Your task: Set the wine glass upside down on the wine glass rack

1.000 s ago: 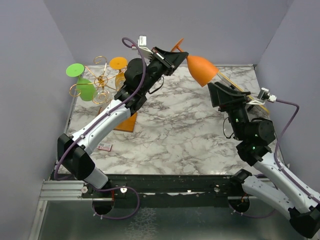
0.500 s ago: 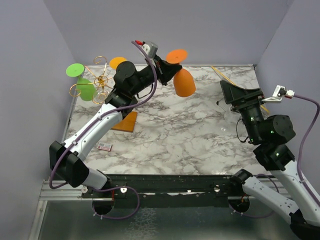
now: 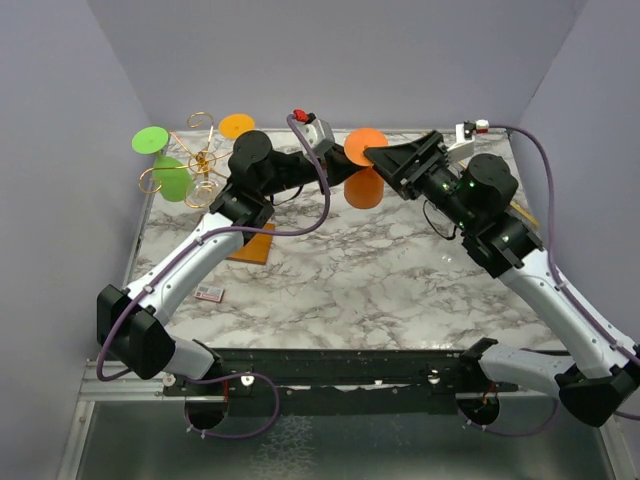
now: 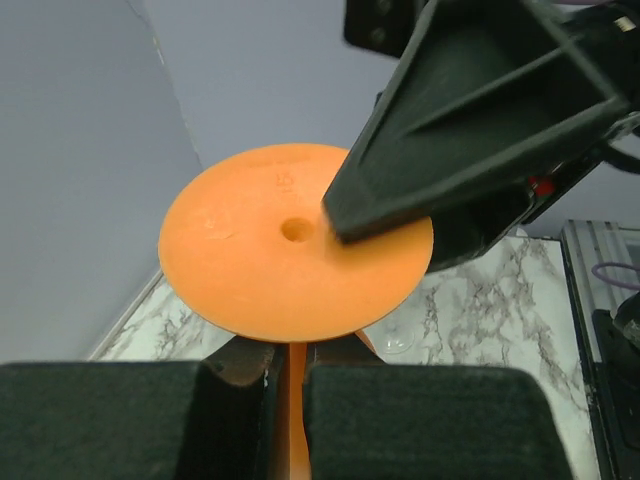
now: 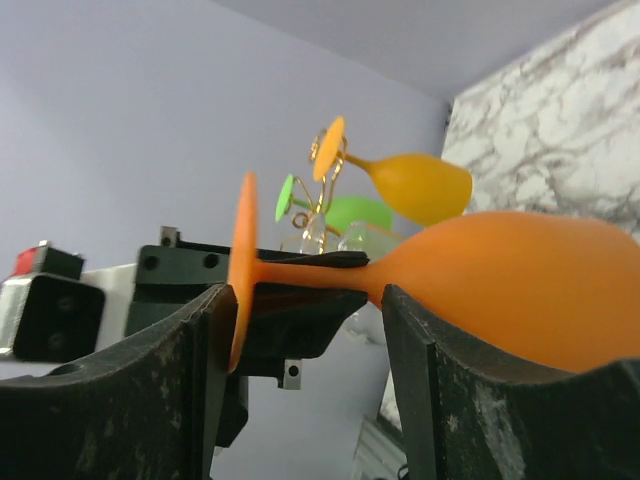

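The orange wine glass [image 3: 363,188] hangs upside down in the air over the table's back middle, foot [image 3: 365,140] up. My left gripper [image 3: 340,165] is shut on its stem [image 4: 289,400], just under the foot disc [image 4: 250,250]. My right gripper [image 3: 390,160] is open and reaches in from the right. In the right wrist view its fingers [image 5: 470,400] straddle the stem [image 5: 300,270], one beside the foot, one beside the bowl [image 5: 510,290]. The wine glass rack [image 3: 203,158], gold wire on a wooden base [image 3: 255,243], stands at the back left.
A green glass [image 3: 170,178] and a yellow glass [image 5: 420,185] hang on the rack. A small card [image 3: 209,293] lies on the marble table near the left arm. Purple walls close in the left, back and right sides.
The left arm has turned the orange glass foot-up and lowered it toward the table's middle. The right arm has swung in from the right, its fingers now around the stem.
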{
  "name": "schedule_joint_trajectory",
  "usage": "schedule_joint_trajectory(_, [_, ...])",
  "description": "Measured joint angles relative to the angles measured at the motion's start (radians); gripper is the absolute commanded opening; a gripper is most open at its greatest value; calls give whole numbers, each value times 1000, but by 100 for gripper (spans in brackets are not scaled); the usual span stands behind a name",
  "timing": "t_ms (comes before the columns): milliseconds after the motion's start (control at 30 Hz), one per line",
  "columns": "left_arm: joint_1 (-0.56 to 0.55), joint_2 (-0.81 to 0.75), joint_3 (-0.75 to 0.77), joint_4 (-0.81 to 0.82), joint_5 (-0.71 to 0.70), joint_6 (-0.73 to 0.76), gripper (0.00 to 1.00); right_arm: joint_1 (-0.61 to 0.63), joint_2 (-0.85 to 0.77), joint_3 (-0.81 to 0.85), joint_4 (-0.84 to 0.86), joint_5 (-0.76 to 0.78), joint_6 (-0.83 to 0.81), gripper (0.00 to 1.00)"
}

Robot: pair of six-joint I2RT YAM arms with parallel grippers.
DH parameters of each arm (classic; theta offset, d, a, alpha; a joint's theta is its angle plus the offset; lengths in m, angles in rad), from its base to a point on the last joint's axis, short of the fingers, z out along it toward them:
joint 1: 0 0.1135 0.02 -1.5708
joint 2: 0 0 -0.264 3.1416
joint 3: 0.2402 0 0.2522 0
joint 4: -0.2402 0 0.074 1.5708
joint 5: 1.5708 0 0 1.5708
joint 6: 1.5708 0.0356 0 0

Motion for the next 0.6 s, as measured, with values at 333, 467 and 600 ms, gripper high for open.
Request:
schedule_joint_trajectory(333, [3,-18,-66,-1,52,64,0,2,43,-46,61,-87,97,21])
schedule_joint_trajectory(467, [1,-23,-69,4,60,69,8,2,34,-57,78,-88,124,1])
schedule_joint_trajectory(600, [1,-40,-79,21,51,74,54,6,28,-58,85,-96,165,1])
